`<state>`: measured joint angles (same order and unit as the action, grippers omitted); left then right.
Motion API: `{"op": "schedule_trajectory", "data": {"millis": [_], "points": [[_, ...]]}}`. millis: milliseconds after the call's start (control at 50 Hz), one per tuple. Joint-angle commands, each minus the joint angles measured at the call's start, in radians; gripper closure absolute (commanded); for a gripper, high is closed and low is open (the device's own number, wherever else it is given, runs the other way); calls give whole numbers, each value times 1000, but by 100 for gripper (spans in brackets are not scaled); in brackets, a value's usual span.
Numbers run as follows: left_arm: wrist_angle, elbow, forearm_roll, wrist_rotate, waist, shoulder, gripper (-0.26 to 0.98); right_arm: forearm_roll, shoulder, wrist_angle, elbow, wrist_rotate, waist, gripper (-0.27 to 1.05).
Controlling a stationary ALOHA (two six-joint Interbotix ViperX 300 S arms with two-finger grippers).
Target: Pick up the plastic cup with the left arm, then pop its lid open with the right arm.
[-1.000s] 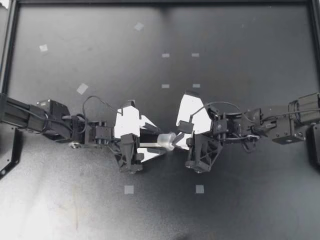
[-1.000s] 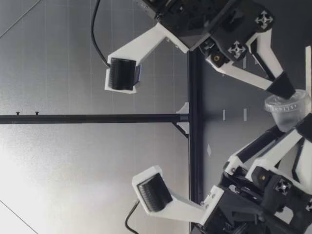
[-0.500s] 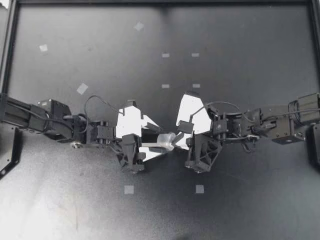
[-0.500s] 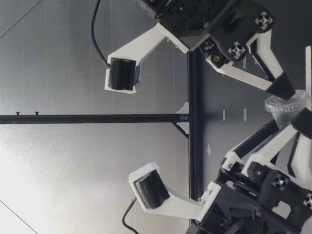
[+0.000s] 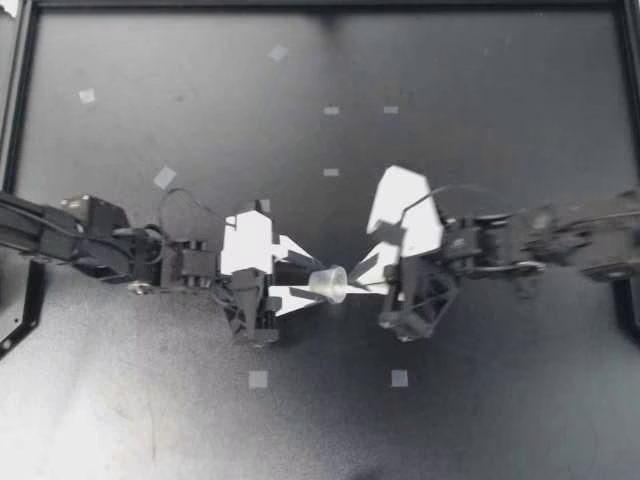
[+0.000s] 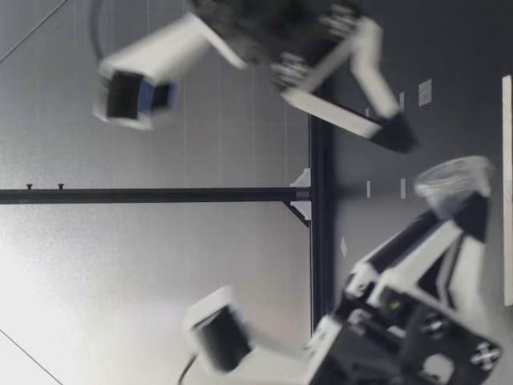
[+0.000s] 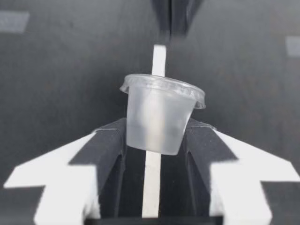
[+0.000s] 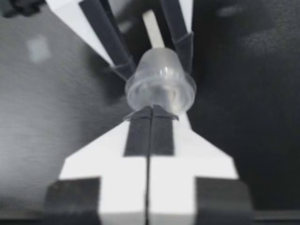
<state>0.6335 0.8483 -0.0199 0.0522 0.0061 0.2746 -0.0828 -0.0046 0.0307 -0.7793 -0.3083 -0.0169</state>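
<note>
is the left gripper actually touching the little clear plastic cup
Touching. The left wrist view shows the small clear plastic cup pinched between the fingers of my left gripper, one pressed against each side.

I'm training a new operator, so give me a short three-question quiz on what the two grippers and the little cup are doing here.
1. True or false: the left gripper is shut on the clear cup.
2. Pick one. The right gripper is: A wide open; B fully shut; C shut on a spoon.
3. Fill the gap: the cup's wide rim faces the ___ gripper.
Key: 1 true; 2 B; 3 right.
</note>
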Motion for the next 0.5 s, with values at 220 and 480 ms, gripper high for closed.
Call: {"op": "schedule_trajectory", "data": {"millis": [220, 480], "points": [[448, 114, -94, -74, 3, -144, 62, -20, -183, 383, -206, -448, 5, 5], [719, 130, -110, -80, 2, -152, 62, 9, 14, 1183, -279, -807, 11, 9]]}}
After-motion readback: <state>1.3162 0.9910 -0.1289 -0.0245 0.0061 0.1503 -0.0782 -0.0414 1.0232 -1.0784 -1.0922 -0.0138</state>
